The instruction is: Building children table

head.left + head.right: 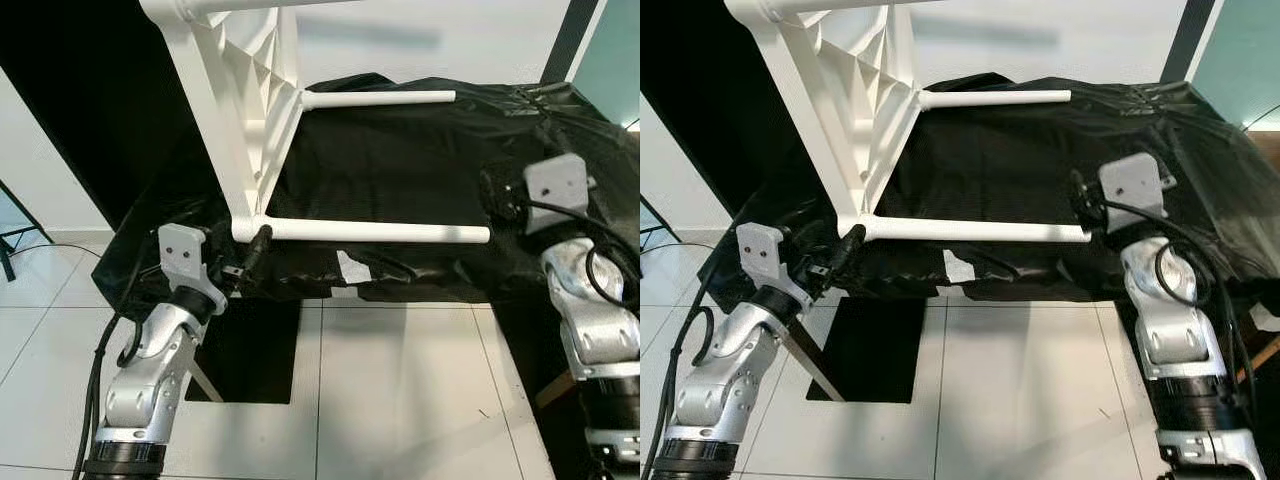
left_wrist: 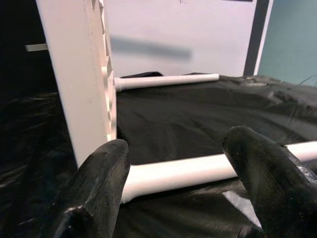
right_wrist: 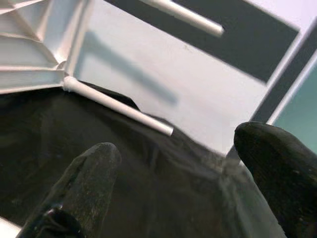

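Reaching up from the robot's left, the left gripper (image 1: 250,255) sits just beside the corner of the white tabletop (image 1: 240,90), which stands on its edge on a surface draped in black plastic sheet (image 1: 400,160). Its two black fingers (image 2: 99,183) are spread apart and hold nothing; in the left wrist view the near table leg (image 1: 370,233) runs across just beyond the fingertips, in line with the gap between them, with the tabletop's edge rising directly ahead of one finger. That leg starts at the tabletop's lower corner, right next to this gripper, and lies level over the sheet, pointing away toward the other arm. A second, far leg (image 1: 380,98) juts out the same way, higher and further behind. The tabletop's ribbed underside (a lattice of white struts) faces toward the legs. Further right, the right gripper (image 1: 1085,200) is raised over the black sheet just beside the free end of the near leg, not touching it as far as can be seen. Its fingers (image 3: 84,188) are also parted and empty, and the right wrist view looks past them along the sheet to the far leg and the ribbed tabletop. Pale floor tiles (image 1: 400,390) lie below both arms.
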### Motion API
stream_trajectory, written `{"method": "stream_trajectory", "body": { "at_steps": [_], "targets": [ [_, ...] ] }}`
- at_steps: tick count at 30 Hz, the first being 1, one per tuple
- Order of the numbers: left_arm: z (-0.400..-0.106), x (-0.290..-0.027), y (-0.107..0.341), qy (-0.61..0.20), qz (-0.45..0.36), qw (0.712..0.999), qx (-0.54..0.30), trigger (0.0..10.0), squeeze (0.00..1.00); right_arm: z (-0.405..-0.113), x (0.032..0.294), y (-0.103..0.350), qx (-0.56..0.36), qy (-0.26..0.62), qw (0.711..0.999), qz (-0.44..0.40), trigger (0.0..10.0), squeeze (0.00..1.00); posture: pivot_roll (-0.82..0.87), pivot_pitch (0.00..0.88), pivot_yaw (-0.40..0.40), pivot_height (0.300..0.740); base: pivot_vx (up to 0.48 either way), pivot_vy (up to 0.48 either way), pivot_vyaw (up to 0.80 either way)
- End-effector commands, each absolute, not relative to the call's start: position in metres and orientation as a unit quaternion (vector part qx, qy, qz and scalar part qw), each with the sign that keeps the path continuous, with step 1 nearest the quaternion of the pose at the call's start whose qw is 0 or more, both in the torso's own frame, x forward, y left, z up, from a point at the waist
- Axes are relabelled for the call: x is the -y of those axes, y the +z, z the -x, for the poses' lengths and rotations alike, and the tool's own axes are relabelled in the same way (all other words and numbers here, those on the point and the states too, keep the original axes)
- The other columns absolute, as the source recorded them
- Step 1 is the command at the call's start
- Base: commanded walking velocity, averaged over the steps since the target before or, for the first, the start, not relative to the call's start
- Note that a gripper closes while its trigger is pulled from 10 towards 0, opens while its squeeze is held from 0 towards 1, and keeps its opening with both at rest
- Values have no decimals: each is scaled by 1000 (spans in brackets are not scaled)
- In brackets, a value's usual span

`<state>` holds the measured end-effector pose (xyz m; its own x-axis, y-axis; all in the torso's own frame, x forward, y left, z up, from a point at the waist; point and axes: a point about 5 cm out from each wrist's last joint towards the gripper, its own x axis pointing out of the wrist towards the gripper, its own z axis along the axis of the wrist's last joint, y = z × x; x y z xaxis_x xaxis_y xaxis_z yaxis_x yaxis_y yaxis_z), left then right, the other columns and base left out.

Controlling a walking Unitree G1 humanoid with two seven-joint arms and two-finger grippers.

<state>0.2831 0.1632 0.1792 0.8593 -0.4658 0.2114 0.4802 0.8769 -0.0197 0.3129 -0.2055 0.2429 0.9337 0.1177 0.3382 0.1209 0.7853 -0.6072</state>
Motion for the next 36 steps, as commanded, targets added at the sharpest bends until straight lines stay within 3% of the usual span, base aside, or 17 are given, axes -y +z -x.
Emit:
{"method": "stream_trajectory", "body": {
  "at_steps": [1, 6, 10, 12, 13, 14, 15, 16, 18, 22, 23, 25, 26, 36],
  "targets": [
    [-280, -162, 182, -291, 30, 951, 104, 10000, 0, -315, 199, 252, 200, 15, 910, 363, 10000, 0, -13, 0, 29, 740, 0, 0, 0],
    [-278, -160, 183, -316, 46, 943, 98, 10000, 0, -317, 184, 268, 232, 29, 879, 416, 10000, 0, -16, 0, 30, 740, 0, 0, 0],
    [-272, -153, 184, -357, 58, 927, 99, 10000, 0, -321, 160, 299, 278, 23, 807, 521, 10000, 0, -19, 0, 26, 740, 0, 0, 0],
    [-270, -149, 183, -370, 57, 922, 99, 10000, 0, -321, 155, 304, 291, 14, 786, 546, 10000, 0, -18, 0, 22, 740, 0, 0, 0],
    [-269, -148, 182, -374, 54, 921, 98, 10000, 0, -321, 153, 306, 296, 4, 780, 552, 10000, 647, -18, 0, 20, 740, 0, 0, 0],
    [-268, -147, 182, -376, 52, 920, 97, 10000, 0, -321, 152, 306, 300, -2, 775, 556, 10000, 745, -19, 0, 21, 740, 0, 0, 0],
    [-268, -147, 182, -376, 52, 920, 97, 10000, 0, -321, 152, 306, 300, -2, 775, 556, 10000, 745, -19, 0, 21, 740, 0, 0, 0],
    [-269, -147, 182, -376, 52, 920, 96, 10000, 0, -321, 149, 305, 301, -2, 771, 561, 10000, 1000, -21, 0, 21, 740, 0, 0, 0],
    [-269, -147, 182, -376, 52, 920, 96, 10000, 0, -321, 149, 305, 301, -2, 771, 561, 10000, 1000, -21, 0, 21, 740, 0, 0, 0],
    [-274, -147, 182, -369, 63, 922, 97, 10000, 0, -321, 133, 311, 320, -5, 741, 591, 10000, 1000, -52, 0, 33, 740, 0, 0, 0],
    [-276, -146, 183, -369, 65, 922, 101, 10000, 0, -324, 131, 319, 327, -11, 728, 603, 10000, 329, -62, 0, 34, 740, 0, 0, 0],
    [-277, -145, 184, -369, 66, 921, 103, 10000, 0, -326, 129, 324, 332, -16, 718, 611, 10000, 329, -65, 0, 35, 740, 0, 0, 0],
    [-279, -143, 185, -369, 69, 921, 103, 10000, 0, -328, 128, 331, 337, -21, 709, 620, 10000, 0, -73, 0, 35, 740, 0, 0, 0],
    [-284, -138, 187, -367, 84, 920, 111, 10000, 0, -352, 116, 359, 343, -48, 694, 632, 10000, 0, -92, 0, 27, 740, 0, 0, 0]
  ]
}}
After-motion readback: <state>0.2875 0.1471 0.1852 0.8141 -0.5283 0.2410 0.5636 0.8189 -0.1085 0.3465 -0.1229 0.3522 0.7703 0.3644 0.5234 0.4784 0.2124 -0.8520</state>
